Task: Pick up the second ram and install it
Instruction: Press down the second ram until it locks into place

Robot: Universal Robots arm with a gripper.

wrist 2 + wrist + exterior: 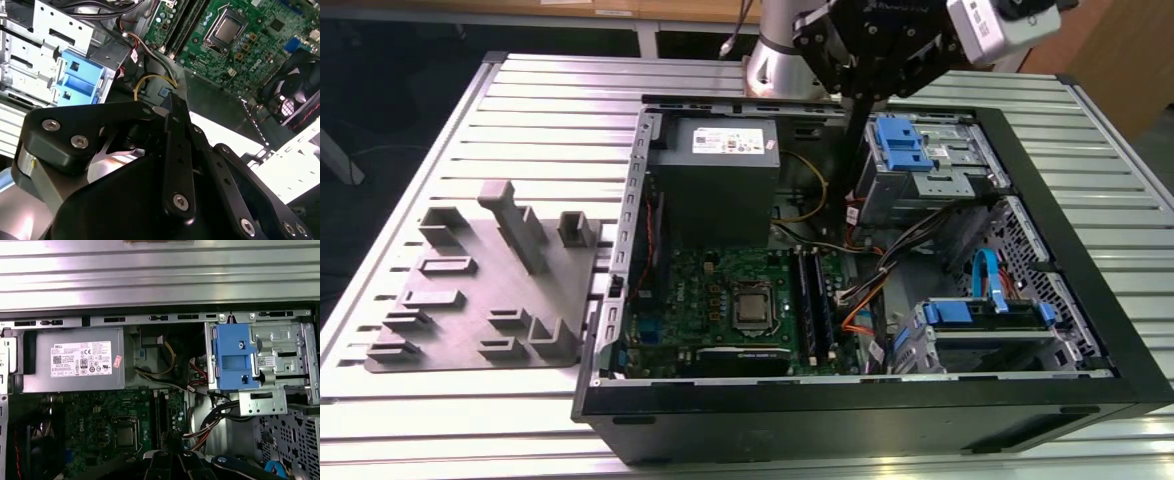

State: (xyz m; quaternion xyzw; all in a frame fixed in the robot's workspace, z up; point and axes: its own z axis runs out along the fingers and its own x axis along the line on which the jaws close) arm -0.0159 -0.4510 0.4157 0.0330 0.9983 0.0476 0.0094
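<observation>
1 gripper [865, 75] above open PC case [1067, 230], jaws together on nothing; 1 grey fixture block [480, 290] on table [520, 110].

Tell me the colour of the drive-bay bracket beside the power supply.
Blue; the drive-bay bracket shows best in the first wrist view.

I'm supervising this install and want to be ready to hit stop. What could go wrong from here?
1. The gripper hangs between the power supply and the blue drive cage, so a sideways move could strike either one.
2. Loose cables lie right beside the memory slots. They might snag the arm or block seating.
</observation>
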